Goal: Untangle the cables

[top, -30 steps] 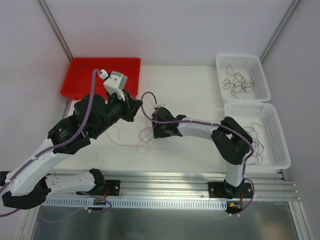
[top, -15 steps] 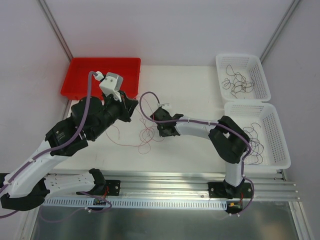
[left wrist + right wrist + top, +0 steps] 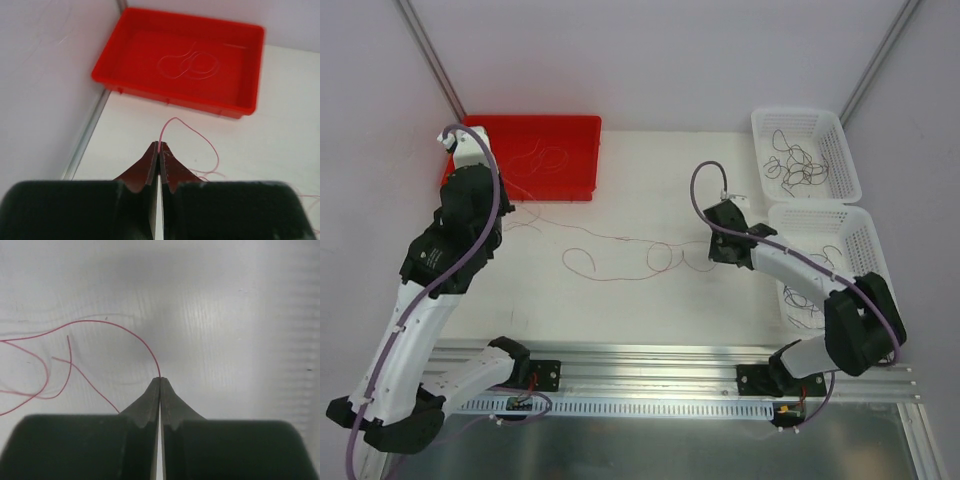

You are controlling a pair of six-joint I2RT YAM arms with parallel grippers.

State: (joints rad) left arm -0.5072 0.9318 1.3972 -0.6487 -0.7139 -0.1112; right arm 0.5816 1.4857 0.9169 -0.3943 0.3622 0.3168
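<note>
- Both arms have swung well apart since a second ago. The left gripper (image 3: 498, 212) went from mid-table out to just in front of the red tray (image 3: 560, 192), and the right gripper (image 3: 717, 256) backed off toward the white baskets. The little knot that sat between them is gone and has been pulled out long.
- Left jaws are pressed tight together, with the pink wire (image 3: 620, 245) poking out of the tips; same story in the wrist view (image 3: 161, 137).
- Right jaws are also clamped flat, pinching the other end of it (image 3: 150, 352).
- So the pink wire now runs across the table (image 3: 650, 180) from one gripper to the other, with a couple of loose loops sagging in the middle.
- Already sorted, by the look of it: a coiled pink wire (image 3: 192, 62) lies in the tray, and there are dark wires (image 3: 795, 160) in the far basket (image 3: 760, 130) and more in the near basket (image 3: 885, 300).
- I'd say it's mostly done and this stretch is the last bit.
- What's left: the right wrist view shows extra strands off to the left, and I can't tell if that's the same wire doubling back or a second one hooked on.
- Then it needs dropping somewhere, probably the tray.
</note>
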